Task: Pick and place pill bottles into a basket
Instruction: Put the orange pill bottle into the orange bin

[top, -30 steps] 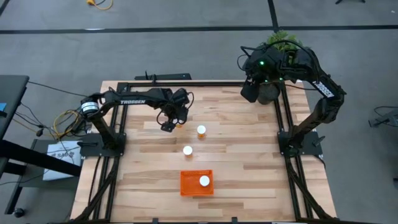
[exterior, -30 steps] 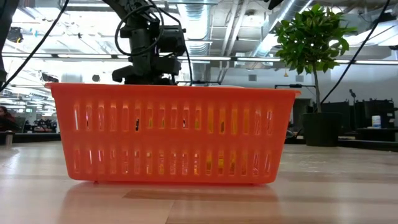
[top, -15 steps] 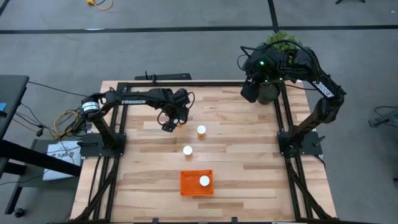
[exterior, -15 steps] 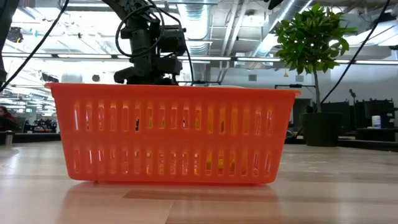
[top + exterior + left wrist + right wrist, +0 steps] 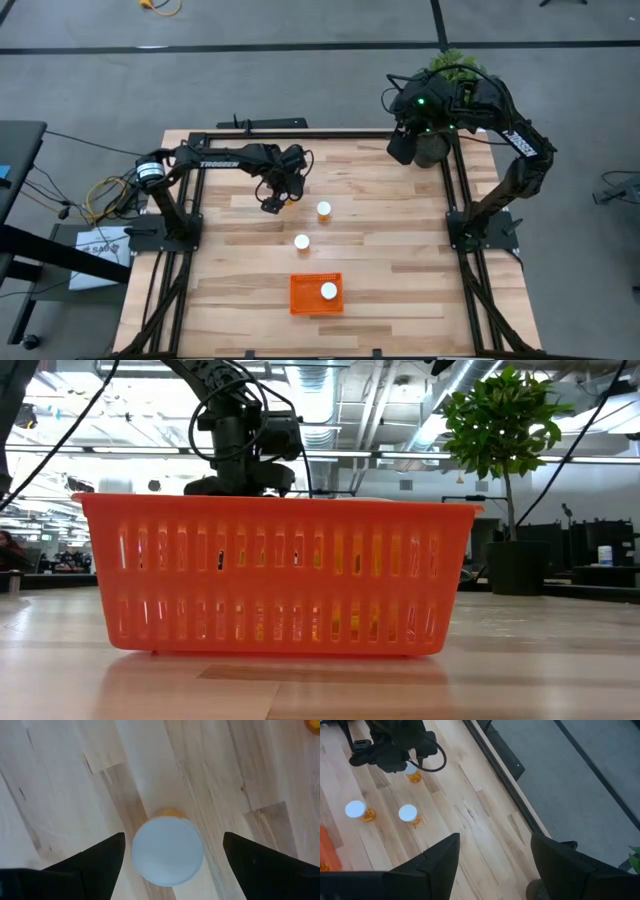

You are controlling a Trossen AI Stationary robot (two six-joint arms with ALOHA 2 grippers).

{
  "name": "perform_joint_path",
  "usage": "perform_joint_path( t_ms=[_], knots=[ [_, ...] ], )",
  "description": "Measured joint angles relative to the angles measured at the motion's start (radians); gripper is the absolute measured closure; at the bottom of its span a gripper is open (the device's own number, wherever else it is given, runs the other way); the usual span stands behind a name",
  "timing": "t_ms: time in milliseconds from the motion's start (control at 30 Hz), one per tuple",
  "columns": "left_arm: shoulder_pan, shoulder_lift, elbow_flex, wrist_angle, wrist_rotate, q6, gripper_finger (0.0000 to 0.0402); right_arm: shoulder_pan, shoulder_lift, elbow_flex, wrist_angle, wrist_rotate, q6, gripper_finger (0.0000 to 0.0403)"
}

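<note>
Directly under the left gripper (image 5: 169, 851): upright pill bottle (image 5: 168, 850), white cap centred between the spread fingers (image 5: 95, 857), not pinched.
Two more bottles stand loose on the wooden table (image 5: 400, 240), between the basket and the gripper: one (image 5: 324, 210) just beside it, another (image 5: 302, 241) further on. Orange basket (image 5: 304, 297) well beyond, w/ a fourth bottle (image 5: 328, 291) inside. Right gripper (image 5: 492, 855) parked at far corner by the potted plant (image 5: 440, 75), fingers spread, holding nothing.

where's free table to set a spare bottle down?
Bare wood between the basket and the right frame rail, also left of the basket. Crowded mid-table: two standing bottles and the left pincer, open above a third bottle.
</note>
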Motion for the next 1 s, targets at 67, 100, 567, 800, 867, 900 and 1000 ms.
perform_joint_path(
  t_ms=[67, 100, 567, 800, 867, 900, 1000],
  knots=[
    [0.003, 0.003, 0.000, -0.001, 0.005, 0.000, 0.0074, 0.000, 0.000, 0.000, 0.000, 0.000, 0.000, 0.0163],
    [0.003, 0.003, 0.000, -0.001, 0.007, 0.000, 0.0074, 0.000, 0.000, 0.000, 0.000, 0.000, 0.000, 0.0163],
    [0.003, 0.003, -0.023, 0.036, 0.016, -0.019, 0.0074, 0.000, 0.000, 0.000, 0.000, 0.000, -0.001, 0.0163],
    [0.013, 0.008, -0.023, 0.036, 0.020, -0.019, 0.0074, 0.000, 0.000, 0.000, 0.000, 0.000, -0.001, 0.0163],
    [0.014, 0.020, -0.023, 0.033, 0.029, -0.023, 0.0074, 0.000, 0.000, 0.000, 0.000, 0.000, -0.001, 0.0163],
    [0.014, 0.024, -0.023, 0.031, 0.037, -0.025, 0.0074, 0.000, 0.000, 0.000, 0.000, 0.000, -0.001, 0.0163],
    [0.011, 0.027, -0.023, 0.048, 0.039, -0.025, 0.0074, 0.000, 0.000, 0.000, 0.000, 0.000, -0.001, 0.0163]
  ],
)
